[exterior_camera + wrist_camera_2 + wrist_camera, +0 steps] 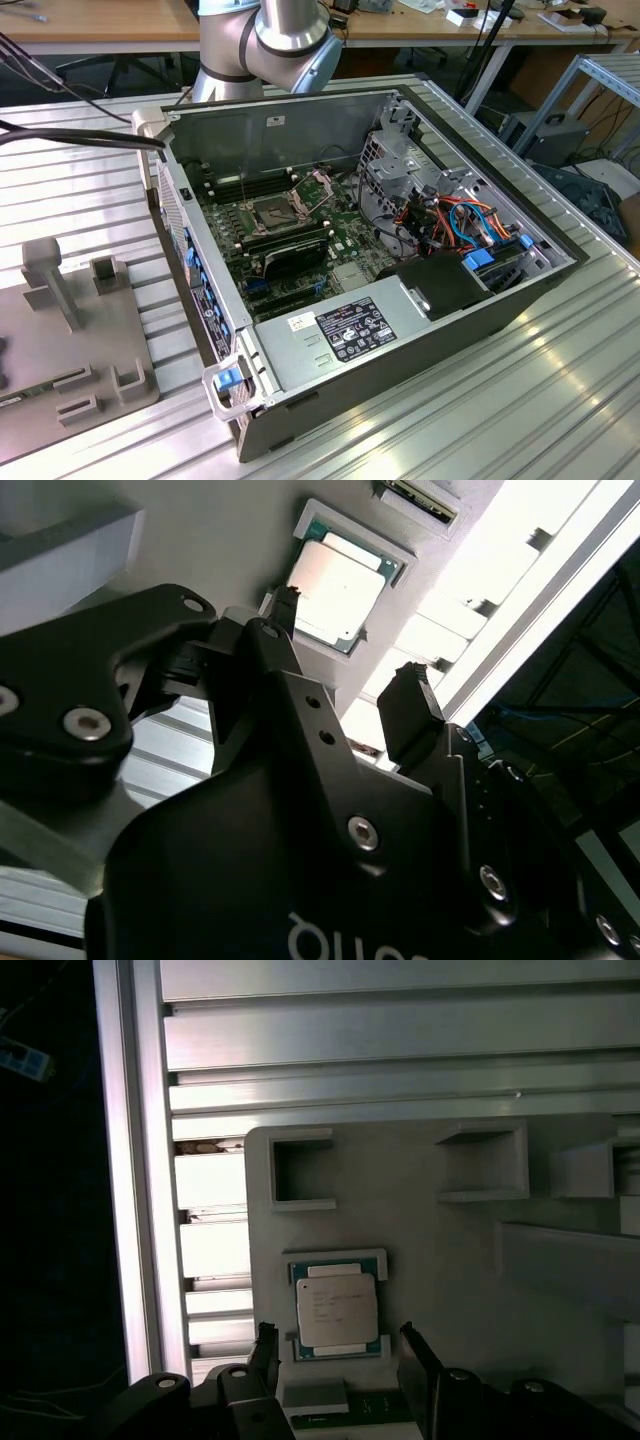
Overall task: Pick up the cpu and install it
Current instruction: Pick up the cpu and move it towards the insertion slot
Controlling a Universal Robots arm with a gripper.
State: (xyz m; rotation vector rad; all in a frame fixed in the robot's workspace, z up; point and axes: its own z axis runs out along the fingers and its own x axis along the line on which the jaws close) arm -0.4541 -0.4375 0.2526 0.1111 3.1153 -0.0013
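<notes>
Presently the gripper [337, 1334] hangs over a grey holding tray [430, 1250], its two black fingers [266, 1352] spread wide with nothing between them. The cpu [337, 1308] lies flat in a shallow square pocket of that tray, straight ahead of the fingertips and centred on the gap between them; the spread is wider than the chip. No finger touches it. Its dull silver top faces up toward the gripper, with a green rim showing round the edge. In the second wrist view the same holds: gripper [350, 635] parted, cpu [335, 592] seated in its pocket just beyond the finger ends, apart from them. Farther out from the gripper, past the chip, the tray carries three raised square pockets [300, 1172]. Beyond the tray's edge run the ribbed slats of an aluminium table [400, 1050]. In the exterior view the arm [270, 40] rises behind an open computer case [400, 385], and the socket [275, 212] sits on the green board inside it.
</notes>
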